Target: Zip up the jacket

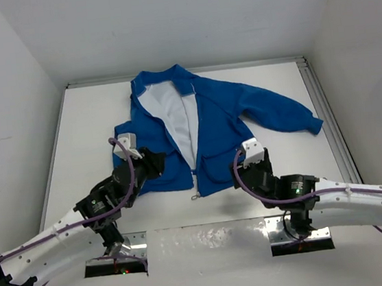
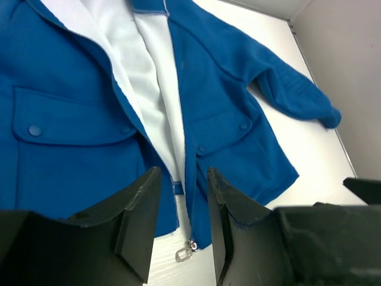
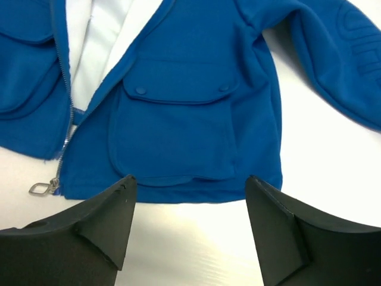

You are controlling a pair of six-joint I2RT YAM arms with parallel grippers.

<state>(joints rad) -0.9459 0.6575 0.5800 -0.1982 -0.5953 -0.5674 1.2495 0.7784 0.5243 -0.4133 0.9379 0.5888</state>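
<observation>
The bright blue jacket (image 1: pixel 216 119) lies flat on the white table, collar at the far side. Its front is open and shows the white lining (image 1: pixel 178 120). The two sides meet only at the hem, where the small metal zipper pull (image 1: pixel 194 198) lies on the table. My left gripper (image 1: pixel 155 165) is open and empty over the jacket's left hem. In the left wrist view (image 2: pixel 183 173) the zipper line runs between its jaws, with the pull (image 2: pixel 183 254) below. My right gripper (image 1: pixel 241 169) is wide open and empty just short of the right pocket's hem (image 3: pixel 190 182). The pull (image 3: pixel 38 189) is to its left.
The jacket's right sleeve (image 1: pixel 281 112) stretches toward a metal rail (image 1: pixel 326 114) on the table's right side. White walls close in the left, back and right. A shiny plate (image 1: pixel 209 237) lies between the arm bases at the near edge.
</observation>
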